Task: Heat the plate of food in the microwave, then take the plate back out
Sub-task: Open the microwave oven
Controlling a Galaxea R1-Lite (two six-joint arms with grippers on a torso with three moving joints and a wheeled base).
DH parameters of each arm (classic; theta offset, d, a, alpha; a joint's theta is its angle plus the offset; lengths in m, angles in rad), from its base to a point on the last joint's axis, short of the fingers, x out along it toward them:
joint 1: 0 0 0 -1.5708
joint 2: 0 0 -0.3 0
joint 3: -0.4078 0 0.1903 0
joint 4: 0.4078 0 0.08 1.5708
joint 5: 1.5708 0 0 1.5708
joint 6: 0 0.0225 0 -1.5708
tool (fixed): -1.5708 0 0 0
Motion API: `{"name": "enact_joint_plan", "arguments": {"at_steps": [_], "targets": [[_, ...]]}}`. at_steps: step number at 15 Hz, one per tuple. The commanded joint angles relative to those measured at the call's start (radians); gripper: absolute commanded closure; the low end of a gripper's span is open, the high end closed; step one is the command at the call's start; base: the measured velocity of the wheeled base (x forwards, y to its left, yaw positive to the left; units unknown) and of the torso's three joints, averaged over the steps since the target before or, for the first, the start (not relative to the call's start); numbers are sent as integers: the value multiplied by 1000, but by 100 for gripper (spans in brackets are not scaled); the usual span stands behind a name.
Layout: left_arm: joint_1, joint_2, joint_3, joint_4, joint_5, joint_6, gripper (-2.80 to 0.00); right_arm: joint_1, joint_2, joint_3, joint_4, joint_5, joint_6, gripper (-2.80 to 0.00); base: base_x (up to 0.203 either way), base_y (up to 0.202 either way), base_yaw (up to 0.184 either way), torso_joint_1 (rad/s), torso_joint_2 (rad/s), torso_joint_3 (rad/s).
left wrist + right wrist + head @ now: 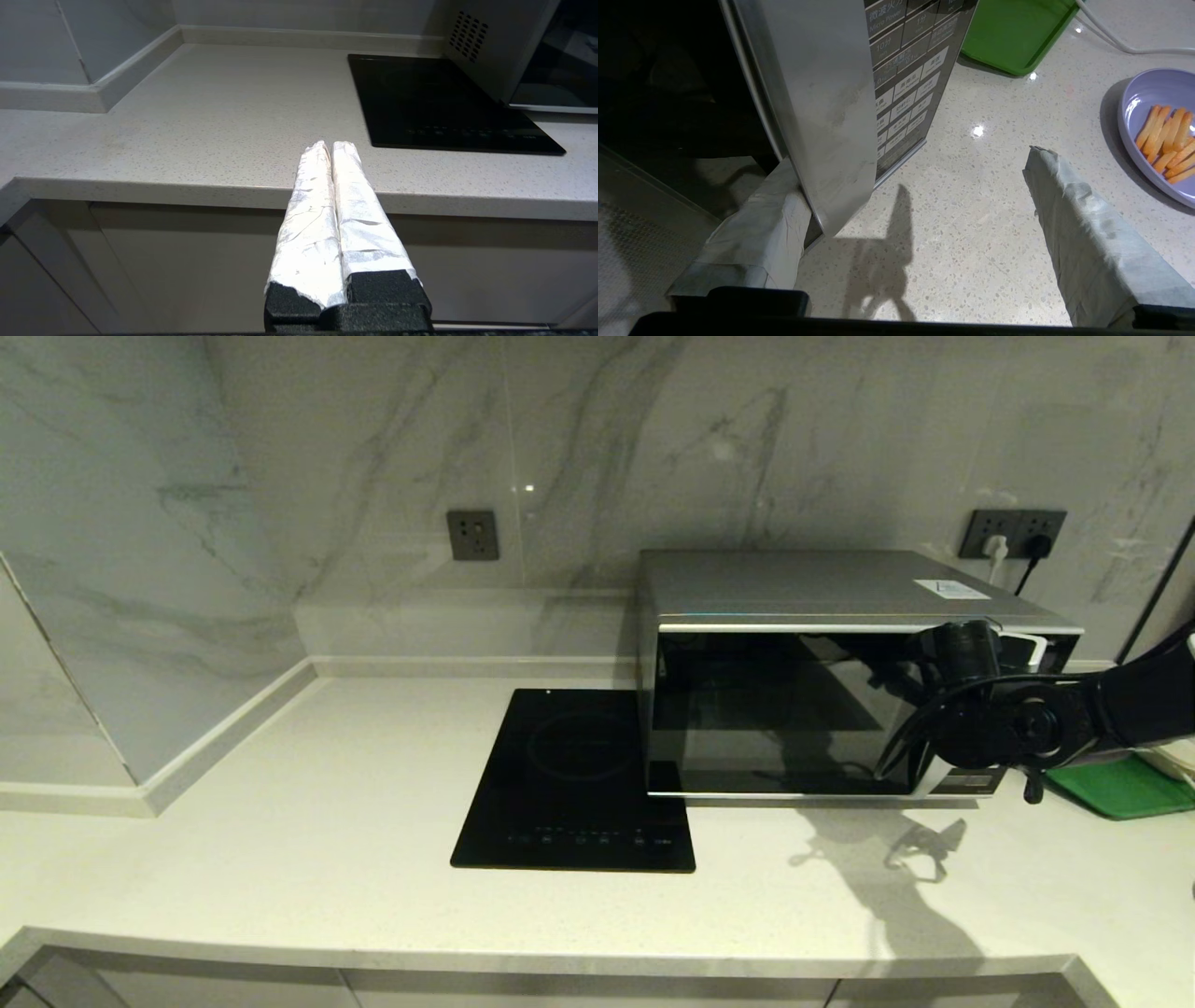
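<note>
The silver microwave [822, 588] stands at the back right of the counter, its dark glass door [784, 709] facing me. My right gripper [910, 168] is at the door's right end by the keypad [906, 93]. It is open wide. One finger [761, 233] is tucked behind the door's curved silver trim [817, 116]; the other finger [1083, 233] hangs over the bare counter. The lavender plate of food [1157, 135], holding orange sticks, rests on the counter to the right of the microwave; the head view does not show it. My left gripper [331, 144] is shut and empty, parked higher than the countertop.
A flat black cooktop [579, 784] lies just left of the microwave. A green tray [1120, 789] sits right of the microwave, behind my right arm [1074, 719]. Plugs and cables hang from the wall socket [1013, 534]. Marble walls close in the back and left.
</note>
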Motion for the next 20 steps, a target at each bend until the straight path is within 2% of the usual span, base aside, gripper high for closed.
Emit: {"name": "enact_joint_plan", "arguments": {"at_steps": [1, 6, 9, 14, 18, 20], "targets": [[1, 0, 0, -1, 1, -1, 0, -3, -29, 15, 0, -9, 3, -280, 0, 0, 0, 0, 0, 0], [1, 0, 0, -1, 1, -1, 0, -3, -43, 66, 0, -8, 45, -280, 0, 0, 0, 0, 0, 0], [1, 0, 0, -1, 2, -1, 0, -1, -110, 154, 0, 4, 70, -280, 0, 0, 0, 0, 0, 0], [1, 0, 0, -1, 1, -1, 0, 8, -177, 255, -2, 54, 63, -280, 0, 0, 0, 0, 0, 0], [1, 0, 0, -1, 1, -1, 0, 106, -331, 343, -3, 220, 6, -280, 0, 0, 0, 0, 0, 0], [1, 0, 0, -1, 1, -1, 0, 166, -458, 384, -1, 302, -52, -280, 0, 0, 0, 0, 0, 0]]}}
